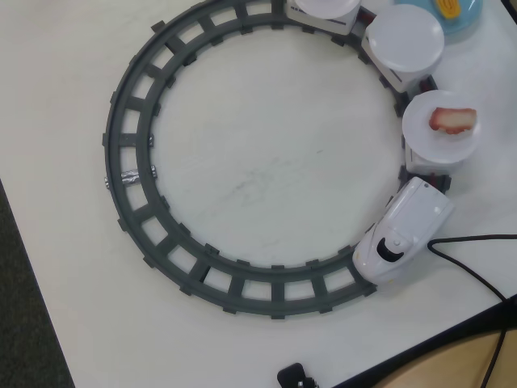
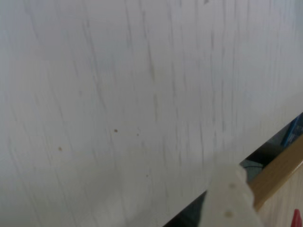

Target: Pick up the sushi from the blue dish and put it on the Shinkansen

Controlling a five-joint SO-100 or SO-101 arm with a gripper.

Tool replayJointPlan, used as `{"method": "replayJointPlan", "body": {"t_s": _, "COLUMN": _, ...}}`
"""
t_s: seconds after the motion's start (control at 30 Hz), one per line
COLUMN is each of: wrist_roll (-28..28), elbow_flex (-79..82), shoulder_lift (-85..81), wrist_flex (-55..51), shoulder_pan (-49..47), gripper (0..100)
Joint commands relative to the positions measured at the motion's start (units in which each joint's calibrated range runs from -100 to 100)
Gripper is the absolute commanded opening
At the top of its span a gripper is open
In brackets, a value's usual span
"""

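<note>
The yellow-orange sushi [image 1: 449,8] lies on the blue dish [image 1: 467,29], both cut off by the top right edge of the overhead view. The white Shinkansen [image 1: 404,230] stands on the track at the lower right, nose toward the bottom. Behind it come cars topped by round white plates; the nearest plate [image 1: 424,137] carries a red-and-white piece [image 1: 452,120], and the one behind it [image 1: 402,38] is bare. The arm does not show in the overhead view. The wrist view is blurred and shows only one white finger [image 2: 229,198] over the white table [image 2: 118,94].
The dark grey circular track [image 1: 133,162] fills the table's middle. A black cable [image 1: 472,263] runs off to the right near the train's nose. A small black object [image 1: 295,377] sits at the front edge. Dark floor lies beyond the table's left edge.
</note>
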State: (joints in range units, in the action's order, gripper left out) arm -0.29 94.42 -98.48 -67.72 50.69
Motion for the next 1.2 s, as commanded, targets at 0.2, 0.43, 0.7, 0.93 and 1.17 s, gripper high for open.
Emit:
{"method": "replayJointPlan", "body": {"t_s": 0.2, "wrist_roll": 0.2, "elbow_flex": -0.2, "shoulder_lift": -0.3, "wrist_flex": -0.2, "shoulder_pan": 0.1, "gripper": 25}}
{"method": "replayJointPlan", "body": {"t_s": 0.43, "wrist_roll": 13.2, "elbow_flex": -4.7, "shoulder_lift": -0.4, "wrist_flex": 1.1, "shoulder_pan": 2.0, "gripper": 25}}
{"method": "replayJointPlan", "body": {"t_s": 0.7, "wrist_roll": 18.2, "elbow_flex": -29.2, "shoulder_lift": -0.1, "wrist_flex": -5.1, "shoulder_pan": 0.8, "gripper": 25}}
{"method": "replayJointPlan", "body": {"t_s": 0.93, "wrist_roll": 20.6, "elbow_flex": -52.6, "shoulder_lift": 9.9, "wrist_flex": -19.7, "shoulder_pan": -5.4, "gripper": 25}}
{"method": "replayJointPlan", "body": {"t_s": 1.17, "wrist_roll": 24.3, "elbow_flex": -78.0, "shoulder_lift": 42.1, "wrist_flex": -22.3, "shoulder_pan": -8.4, "gripper": 25}}
